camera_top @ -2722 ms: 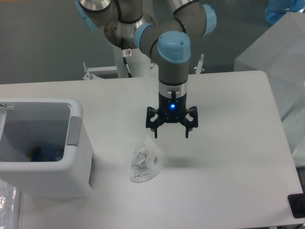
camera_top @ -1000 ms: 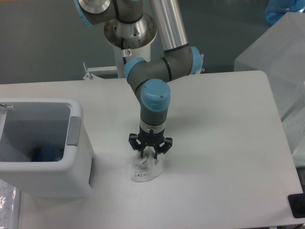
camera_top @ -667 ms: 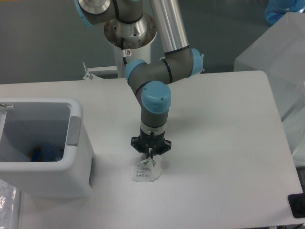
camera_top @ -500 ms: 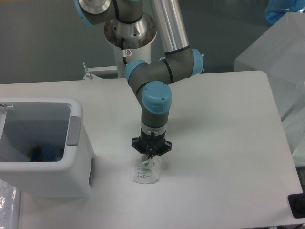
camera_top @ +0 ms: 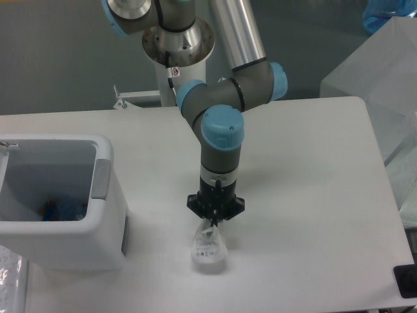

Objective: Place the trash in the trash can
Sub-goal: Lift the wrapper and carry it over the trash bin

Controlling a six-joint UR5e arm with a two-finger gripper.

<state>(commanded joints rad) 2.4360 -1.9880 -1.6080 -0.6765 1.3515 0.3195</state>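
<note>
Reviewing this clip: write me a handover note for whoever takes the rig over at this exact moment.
Tool: shut on the top of the wrapper, pointing straight down over the table.
Wrapper: hangs from the tool to the right of the trash can; whether its bottom touches the table cannot be told.
Trash can: stands at the table's left edge, open on top. Something bluish lies inside, probably the bottle; too dim to be sure.
Done: wrapper gripped.
Left: lift the wrapper higher, carry it left over the can's opening and let go.
</note>
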